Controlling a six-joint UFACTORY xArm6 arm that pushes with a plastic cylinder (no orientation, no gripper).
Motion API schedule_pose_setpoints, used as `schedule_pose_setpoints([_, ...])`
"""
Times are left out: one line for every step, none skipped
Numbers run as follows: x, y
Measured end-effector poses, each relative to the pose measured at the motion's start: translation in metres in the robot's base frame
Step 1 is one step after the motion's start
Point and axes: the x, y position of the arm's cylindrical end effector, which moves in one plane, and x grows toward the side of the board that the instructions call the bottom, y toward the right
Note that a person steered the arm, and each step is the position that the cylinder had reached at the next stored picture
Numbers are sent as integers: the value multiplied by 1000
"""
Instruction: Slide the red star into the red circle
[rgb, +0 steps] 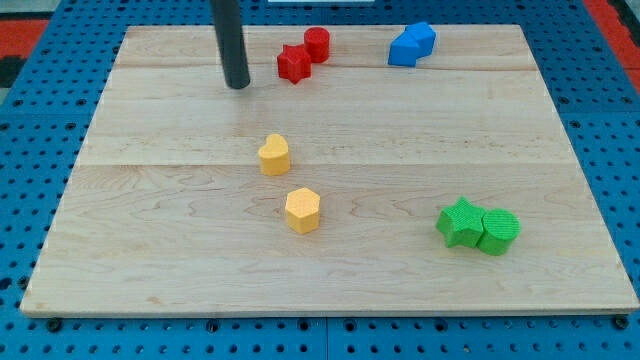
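Tip (238, 86) sits just left of red star (293, 63), which touches red circle (317, 43). No jaws exist. Task looks nearly done; next, short rightward nudge.

Straight dark rod (231, 40): upper length cut off by the view's top edge; arm above not visible. Two blue blocks (411, 44) pressed together; individual shapes indistinct. Green cylinder block (498, 231) partly overlapping green star block (460, 222). Wooden board (560, 290): lower corners visible near the view's bottom.
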Motion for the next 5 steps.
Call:
schedule_pose_setpoints([-17, 40])
schedule_pose_setpoints([-20, 64])
schedule_pose_setpoints([-20, 82])
schedule_pose_setpoints([-27, 99])
schedule_pose_setpoints([-32, 108])
